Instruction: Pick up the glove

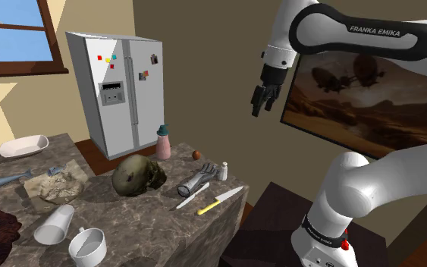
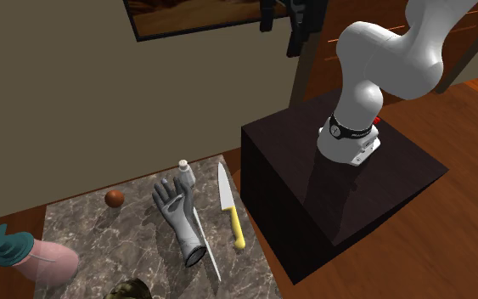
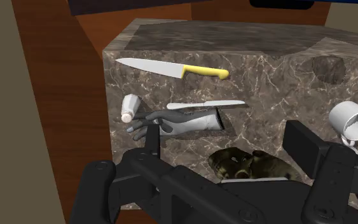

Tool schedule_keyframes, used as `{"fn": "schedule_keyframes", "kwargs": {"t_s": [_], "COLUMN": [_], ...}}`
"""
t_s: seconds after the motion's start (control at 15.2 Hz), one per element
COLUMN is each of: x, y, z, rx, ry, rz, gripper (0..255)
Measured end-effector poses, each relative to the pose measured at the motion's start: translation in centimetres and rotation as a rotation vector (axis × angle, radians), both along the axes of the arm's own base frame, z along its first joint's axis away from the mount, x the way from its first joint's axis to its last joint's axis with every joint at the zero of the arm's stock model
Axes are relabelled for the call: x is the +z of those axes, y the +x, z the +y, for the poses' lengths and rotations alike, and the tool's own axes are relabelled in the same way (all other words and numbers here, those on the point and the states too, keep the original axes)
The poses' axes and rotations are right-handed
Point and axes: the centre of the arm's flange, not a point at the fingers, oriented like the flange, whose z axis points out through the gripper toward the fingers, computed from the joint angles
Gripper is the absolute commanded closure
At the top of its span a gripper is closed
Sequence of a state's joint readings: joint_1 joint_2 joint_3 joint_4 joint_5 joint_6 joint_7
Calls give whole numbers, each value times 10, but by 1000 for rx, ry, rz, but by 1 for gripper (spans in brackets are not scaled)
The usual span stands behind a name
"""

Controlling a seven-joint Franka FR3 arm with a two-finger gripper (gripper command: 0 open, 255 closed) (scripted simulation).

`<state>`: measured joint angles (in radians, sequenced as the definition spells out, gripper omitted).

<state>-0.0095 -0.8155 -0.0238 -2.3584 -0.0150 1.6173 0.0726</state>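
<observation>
The grey glove (image 1: 196, 180) (image 2: 177, 217) (image 3: 180, 122) lies flat on the marbled counter (image 1: 128, 220), near the corner closest to the stand (image 2: 339, 195), touched by nothing of the robot. In the shoulder view its fingers point toward 2 o'clock, where a small white shaker (image 1: 223, 170) (image 2: 185, 174) (image 3: 130, 108) stands just beside the fingertips. A thin pale knife (image 1: 191, 196) (image 2: 205, 246) (image 3: 206, 104) lies along the cuff end, at 7 o'clock from the glove, so close that I cannot tell whether they touch. A second knife with a yellow handle (image 1: 219, 200) (image 2: 231, 212) (image 3: 171, 69) lies at 5 o'clock, near the counter's edge and apart from the glove. At 9 o'clock sits an olive-green lumpy thing (image 1: 137, 176) (image 3: 247, 164), near the cuff. A small brown ball (image 1: 197, 155) (image 2: 115, 198) rests at 12 o'clock, and a pink bottle with a teal cap (image 1: 163, 142) (image 2: 42, 257) stands at 11 o'clock. Farther off at 8 o'clock are a white mug (image 1: 87, 246) (image 3: 352, 121) and a toppled white cup (image 1: 54, 225). A grey fridge (image 1: 117, 91) stands beyond the counter at 10 o'clock. The gripper (image 1: 260, 108) (image 3: 227, 133) hangs high at 1 o'clock, well apart from the glove, pointing down beside a framed painting (image 1: 363, 98); its 2 fingers are spread with nothing between them.
</observation>
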Motion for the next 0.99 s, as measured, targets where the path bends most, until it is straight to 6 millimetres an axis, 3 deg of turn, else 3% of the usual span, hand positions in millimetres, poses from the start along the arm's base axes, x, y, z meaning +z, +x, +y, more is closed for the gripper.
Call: {"fn": "schedule_keyframes", "kwargs": {"t_s": [0.13,0.26,0.99], "x": [-4,-22,-141], "y": [5,16,102], "z": [-3,-11,-47], "rx": [11,50,317], "ry": [-1,-3,-20], "rz": [4,19,114], "gripper": [0,0,0]}}
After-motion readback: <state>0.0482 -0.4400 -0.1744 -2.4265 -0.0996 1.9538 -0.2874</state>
